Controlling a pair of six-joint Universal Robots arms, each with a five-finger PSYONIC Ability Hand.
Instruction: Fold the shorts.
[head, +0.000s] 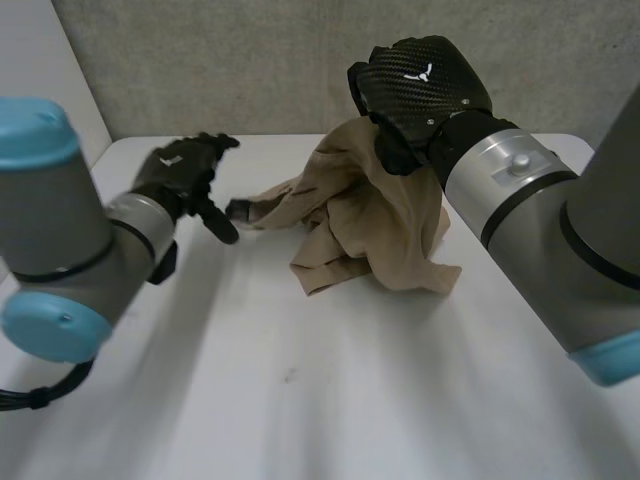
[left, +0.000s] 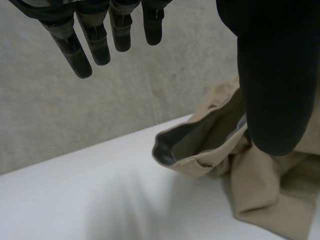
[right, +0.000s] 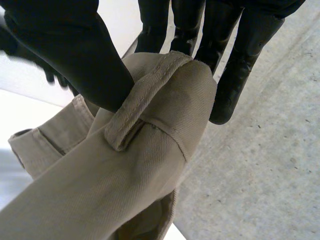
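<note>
Pinching the thick top band of the tan shorts (right: 155, 150), the fingers (right: 235, 70) and thumb of the right hand (head: 420, 85) are squeezed tight on the cloth. This hand holds that part up in the air, near the far edge of the worktop (head: 300, 400). The rest of the shorts hangs down in a bunch and rests on the worktop under it. One open end of the shorts stretches out low toward the worktop's left edge. The left hand (head: 180, 170) is just beside that open end, with its fingers straight, apart and holding nothing. So the left hand is the nearer one to that loose end. I think it should grab there next, so the two hands can pull the shorts out flat.
</note>
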